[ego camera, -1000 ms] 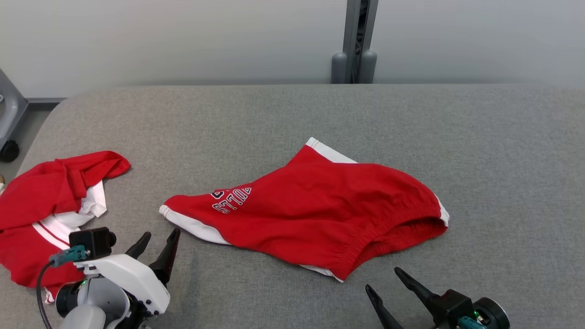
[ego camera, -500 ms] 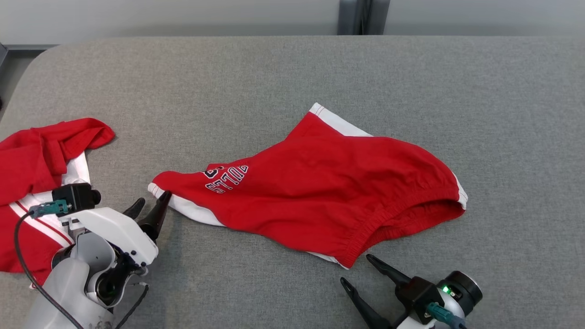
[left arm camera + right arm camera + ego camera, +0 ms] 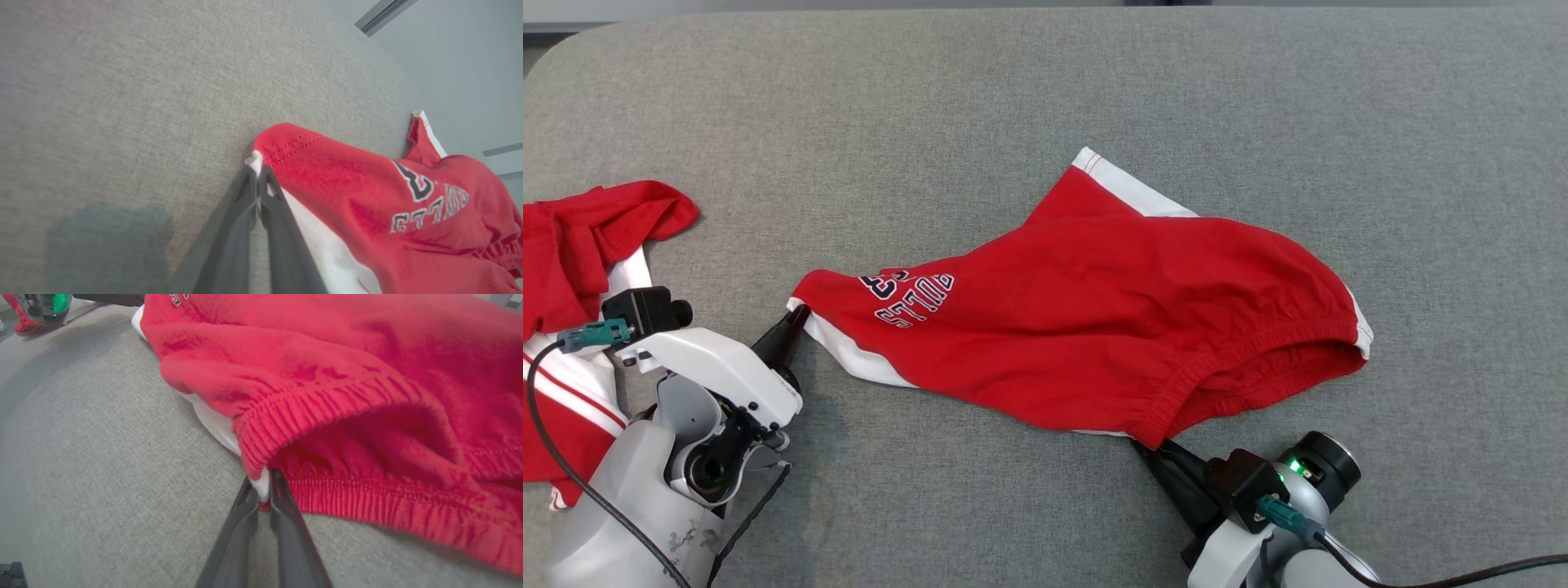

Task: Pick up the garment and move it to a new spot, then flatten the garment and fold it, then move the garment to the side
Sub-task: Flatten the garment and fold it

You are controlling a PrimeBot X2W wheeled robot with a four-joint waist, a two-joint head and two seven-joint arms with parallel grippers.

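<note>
At nine o'clock on the grey table, as the head camera sees it, a crumpled red and white cloth lies at the edge of view. Just right of it, near eight o'clock, the left gripper points toward two o'clock. Its fingers are pressed together on the white-trimmed leg corner of the red shorts, and the left wrist view shows the dark tips nipping that white hem. The shorts lie on the middle of the table, stretched from nine o'clock toward three o'clock. Their dark and white lettering sits near the left end, and a second white-edged leg corner points toward twelve o'clock. The gathered waistband gapes toward five o'clock. There the right gripper points toward eleven o'clock. In the right wrist view its fingers pinch the lower corner of the waistband, with a bit of white cloth caught between the tips.
</note>
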